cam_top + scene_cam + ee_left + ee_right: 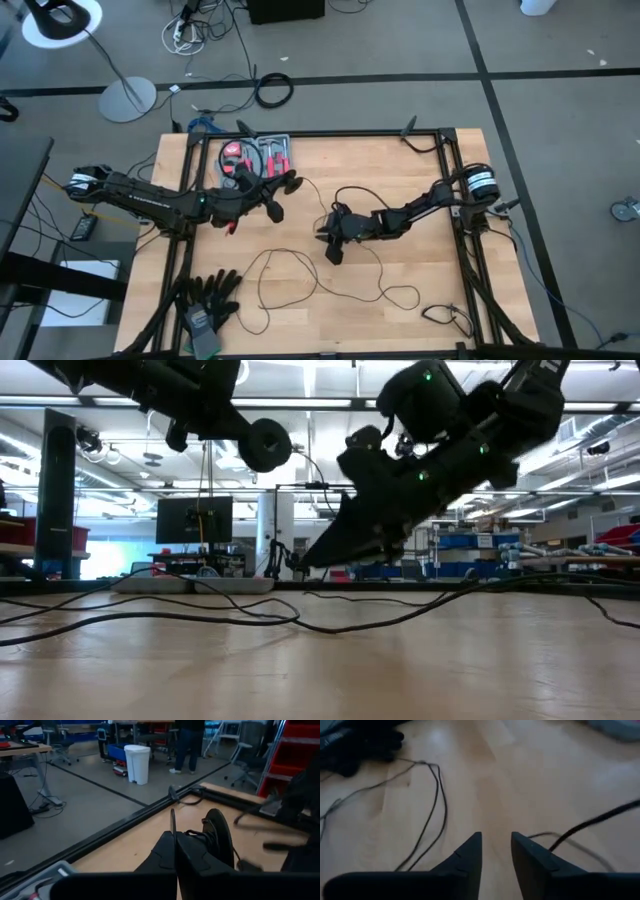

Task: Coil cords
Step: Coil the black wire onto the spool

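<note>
Black cord [427,815] on wood beside parted right jaws; discs at clamped left jaws.

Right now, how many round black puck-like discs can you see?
2: the round black puck-like discs hang above the table beside the shut left gripper, which seems to pinch a thin black wire.

Grey floor [400,40] all round the table, crossed by black tape lines [420,74]. A floor lamp with a round base [127,99] stands off the far left corner, loose cables near it. A white bin [137,764] sits on the floor, a person [189,745] standing behind it, office chairs close by. Red shelving [295,755] at one side. Looking across: long ceiling strip lights [300,402], a dark monitor [194,520], blue bins on racks [470,545], a bright window [110,552] far left.
</note>
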Action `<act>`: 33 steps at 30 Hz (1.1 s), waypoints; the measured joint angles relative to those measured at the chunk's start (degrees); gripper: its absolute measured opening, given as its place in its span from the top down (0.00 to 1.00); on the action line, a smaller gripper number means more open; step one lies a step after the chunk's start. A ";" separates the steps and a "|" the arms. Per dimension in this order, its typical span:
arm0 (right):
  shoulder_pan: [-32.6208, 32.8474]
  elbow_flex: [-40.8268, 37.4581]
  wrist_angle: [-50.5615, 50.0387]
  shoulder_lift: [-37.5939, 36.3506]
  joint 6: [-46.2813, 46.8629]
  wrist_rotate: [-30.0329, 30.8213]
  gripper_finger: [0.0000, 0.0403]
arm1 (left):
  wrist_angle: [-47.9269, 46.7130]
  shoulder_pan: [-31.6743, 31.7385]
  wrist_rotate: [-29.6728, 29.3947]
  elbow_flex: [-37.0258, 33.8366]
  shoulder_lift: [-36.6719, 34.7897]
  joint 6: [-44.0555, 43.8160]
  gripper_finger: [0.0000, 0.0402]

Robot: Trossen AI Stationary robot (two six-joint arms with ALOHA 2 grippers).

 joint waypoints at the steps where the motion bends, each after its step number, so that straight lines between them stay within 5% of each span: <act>1: -0.25 -0.01 -1.01 -1.14 -0.10 -0.08 0.73 | -0.44 0.00 -0.33 0.00 0.00 -0.04 1.00; 11: -3.02 0.02 -17.05 -19.05 -3.66 2.26 0.71 | -0.89 -0.04 -1.42 -0.25 0.36 -1.24 1.00; 20: -3.04 -0.23 -23.36 -25.37 -9.46 10.25 0.72 | 31.62 -0.04 4.17 -14.75 6.62 -5.90 1.00; 25: -3.37 -2.76 -14.22 -22.53 -9.21 9.98 0.72 | 45.34 -0.04 5.45 -19.27 9.51 -4.26 1.00; 33: -3.59 -3.04 0.04 -15.59 -12.15 9.75 0.72 | 44.88 -0.04 5.51 -17.79 9.58 0.27 1.00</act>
